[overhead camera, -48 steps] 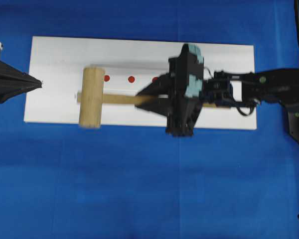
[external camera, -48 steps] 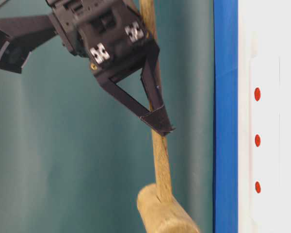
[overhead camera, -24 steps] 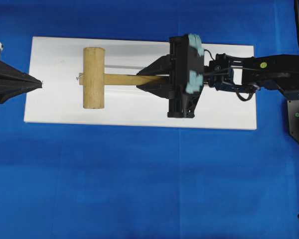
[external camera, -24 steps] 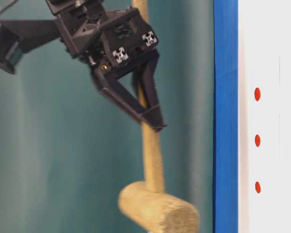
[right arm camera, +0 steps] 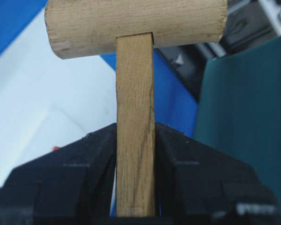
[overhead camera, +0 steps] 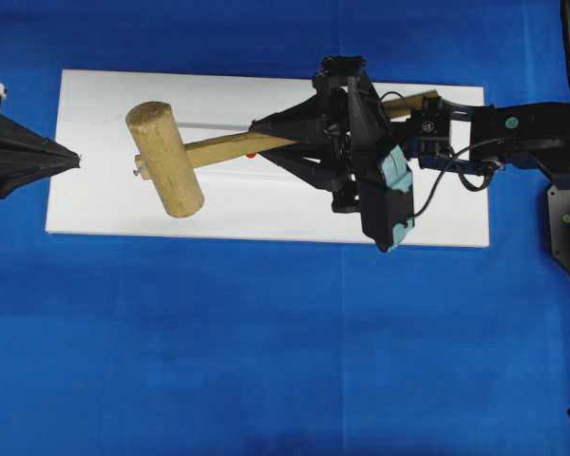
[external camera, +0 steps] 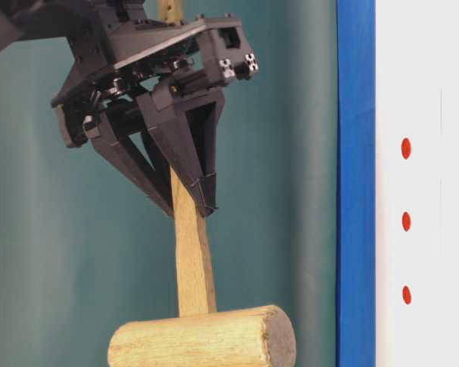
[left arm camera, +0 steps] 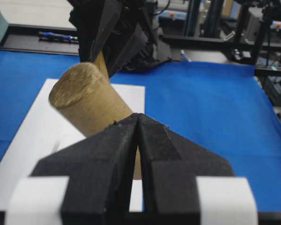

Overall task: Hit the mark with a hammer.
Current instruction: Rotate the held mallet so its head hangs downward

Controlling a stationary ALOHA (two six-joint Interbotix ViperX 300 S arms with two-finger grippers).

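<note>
Left gripper (overhead camera: 76, 159) sits closed and idle. The hammer (overhead camera: 166, 172) has rolled askew since a moment ago, head lifted off the board (overhead camera: 104, 214); right gripper (overhead camera: 256, 126) clamps its handle. The mark (external camera: 406, 222) waits unstruck, so a swing seems next.

The worktop (overhead camera: 266, 361) is covered all over by a blue cloth. A long white board (overhead camera: 104, 204) lies flat on the cloth, running from just in front of the left gripper (overhead camera: 76, 159) to beneath the right gripper (overhead camera: 256, 136). A raised white strip sits along the board's middle, directly under the right gripper, and red dots stand in a row on it. In the table-level view three dots show, the middle one (external camera: 406, 222) evenly between its neighbours; from overhead only one shows, under the right gripper's tips.
</note>
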